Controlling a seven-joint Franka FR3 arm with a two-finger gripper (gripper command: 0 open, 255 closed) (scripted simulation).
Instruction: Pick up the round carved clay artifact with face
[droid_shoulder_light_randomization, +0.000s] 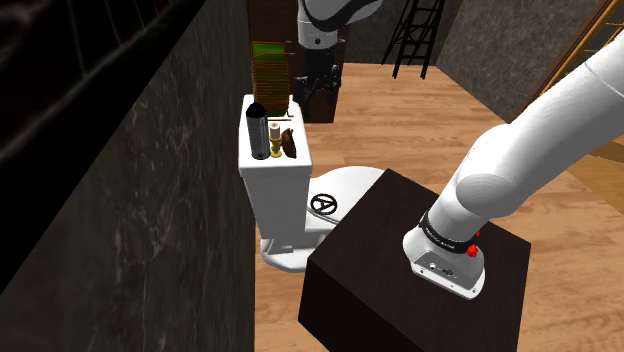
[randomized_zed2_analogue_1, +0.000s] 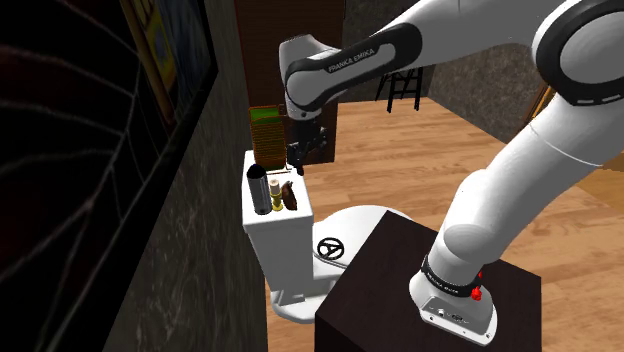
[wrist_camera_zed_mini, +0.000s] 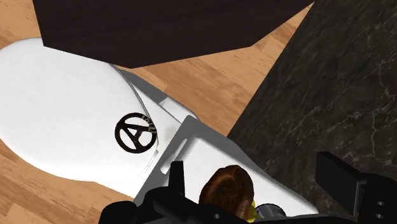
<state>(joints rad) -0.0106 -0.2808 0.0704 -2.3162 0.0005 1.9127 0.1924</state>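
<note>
The brown round carved piece (droid_shoulder_light_randomization: 290, 143) (wrist_camera_zed_mini: 228, 189) sits on the lid of a white toilet tank (droid_shoulder_light_randomization: 275, 178), at the shoulder view's right end of a short row. Just beside it on the left stands a small yellow bottle (droid_shoulder_light_randomization: 275, 141), then a tall dark cylinder (droid_shoulder_light_randomization: 256, 128). The jaws hang above the tank, spread wide. In the wrist view the carved piece lies between them, nearer one finger, and I cannot tell whether it touches. On the closed toilet seat (droid_shoulder_light_randomization: 350, 185), near the tank, lies a black ring with spokes (droid_shoulder_light_randomization: 323, 205) (wrist_camera_zed_mini: 135, 132). A dark marbled wall (droid_shoulder_light_randomization: 130, 230) runs along the left, with wooden floor (droid_shoulder_light_randomization: 420, 130) to the right.
</note>
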